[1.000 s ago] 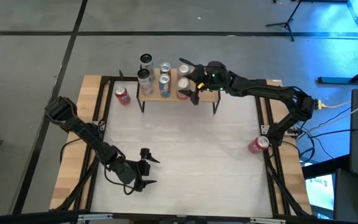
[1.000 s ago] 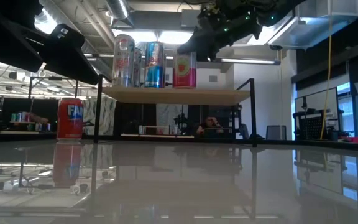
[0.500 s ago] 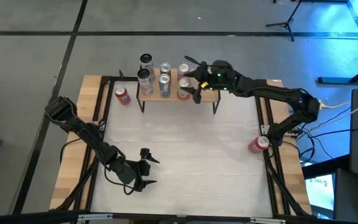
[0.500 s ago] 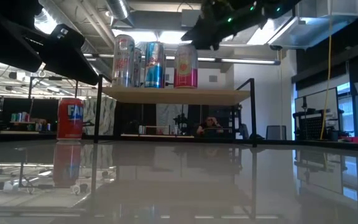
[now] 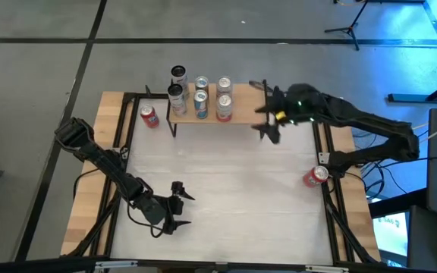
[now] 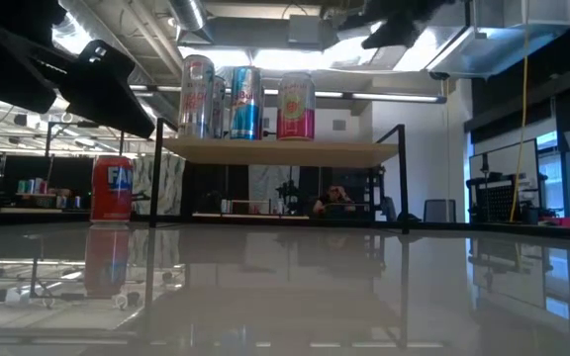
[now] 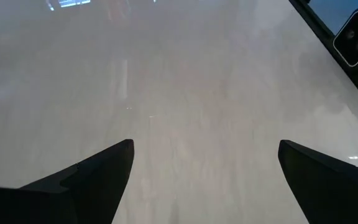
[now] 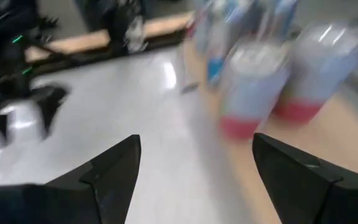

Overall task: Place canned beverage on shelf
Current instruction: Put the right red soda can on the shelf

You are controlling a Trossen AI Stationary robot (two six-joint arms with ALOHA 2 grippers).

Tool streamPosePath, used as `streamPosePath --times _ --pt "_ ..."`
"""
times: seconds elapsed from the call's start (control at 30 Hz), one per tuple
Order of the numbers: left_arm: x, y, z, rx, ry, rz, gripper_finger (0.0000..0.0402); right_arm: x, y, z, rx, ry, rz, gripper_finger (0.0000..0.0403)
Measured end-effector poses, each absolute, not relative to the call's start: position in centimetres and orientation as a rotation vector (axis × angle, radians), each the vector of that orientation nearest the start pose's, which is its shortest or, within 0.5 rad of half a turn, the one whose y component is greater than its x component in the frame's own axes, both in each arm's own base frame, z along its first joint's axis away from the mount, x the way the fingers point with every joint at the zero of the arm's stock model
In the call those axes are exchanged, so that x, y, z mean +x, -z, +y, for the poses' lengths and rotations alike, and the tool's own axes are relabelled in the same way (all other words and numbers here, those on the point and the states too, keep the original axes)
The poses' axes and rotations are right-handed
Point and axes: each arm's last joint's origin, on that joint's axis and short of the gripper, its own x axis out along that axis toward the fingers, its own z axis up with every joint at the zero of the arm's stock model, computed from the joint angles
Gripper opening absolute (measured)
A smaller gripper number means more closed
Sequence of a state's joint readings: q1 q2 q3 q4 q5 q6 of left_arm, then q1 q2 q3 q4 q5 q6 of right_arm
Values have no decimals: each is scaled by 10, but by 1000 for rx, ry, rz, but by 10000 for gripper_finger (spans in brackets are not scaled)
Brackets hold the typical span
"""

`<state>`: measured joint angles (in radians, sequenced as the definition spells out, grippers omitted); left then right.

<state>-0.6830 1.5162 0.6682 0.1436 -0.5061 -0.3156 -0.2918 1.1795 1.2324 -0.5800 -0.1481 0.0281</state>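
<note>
From the high view I see the right gripper (image 5: 266,108) with fingers spread wide and nothing in them, hanging off the shelf's (image 5: 243,111) right end. Six cans stand upright on the board; the pink can (image 5: 224,111) is the one nearest my jaws, apart from them. Two red cans are not yet shelved: one (image 5: 315,176) at the table's right edge, near my right arm's base, and one (image 5: 149,116) just left of the shelf. I judge the right-edge can the natural next pick, since it lies back toward that arm and well away from the left gripper (image 5: 179,204), which waits open and empty near the front left.

In the low view the pink can (image 6: 295,106) stands on the shelf (image 6: 280,150) beside the blue can (image 6: 244,103), with the left red can (image 6: 112,189) on the table below.

The left wrist view shows only bare table (image 7: 191,93) between wide fingers (image 7: 98,171).

The right wrist view, blurred, shows the pink can (image 8: 247,87) ahead of my open fingers (image 8: 114,165)
</note>
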Motion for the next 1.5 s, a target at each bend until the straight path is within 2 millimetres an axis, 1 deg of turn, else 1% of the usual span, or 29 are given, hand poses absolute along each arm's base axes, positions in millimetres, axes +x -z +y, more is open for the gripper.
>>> streamPosePath --times 0.1,0.2,0.37,0.5,0.6,0.73,0.9,1.07,1.13,1.27,1.4,1.5 --pt "229 -163 -168 107 82 594 389 222 -369 -45 202 144 613 303" --pt "229 -164 -168 120 87 589 389 211 -364 -26 266 187 717 303" --pt "231 -163 -167 112 80 591 389 192 -350 -1 387 318 931 303" --pt "232 -163 -165 104 88 598 389 177 -342 12 449 462 1057 303" --pt "232 -163 -165 104 87 598 389 170 -339 20 491 541 1090 303" --pt "232 -163 -165 103 87 599 389 164 -338 30 535 580 1116 303" --pt "232 -163 -165 102 87 599 389 159 -337 37 524 615 1114 303" --pt "232 -163 -165 102 89 600 389 146 -334 41 522 695 1198 303" --pt "232 -163 -165 102 89 600 389 143 -333 45 540 694 1216 303" --pt "232 -163 -165 102 89 600 389 140 -324 52 563 684 1266 303" --pt "232 -163 -165 101 89 599 389 136 -306 58 558 693 1359 303" --pt "232 -163 -165 102 89 599 389 133 -291 58 560 732 1421 303"
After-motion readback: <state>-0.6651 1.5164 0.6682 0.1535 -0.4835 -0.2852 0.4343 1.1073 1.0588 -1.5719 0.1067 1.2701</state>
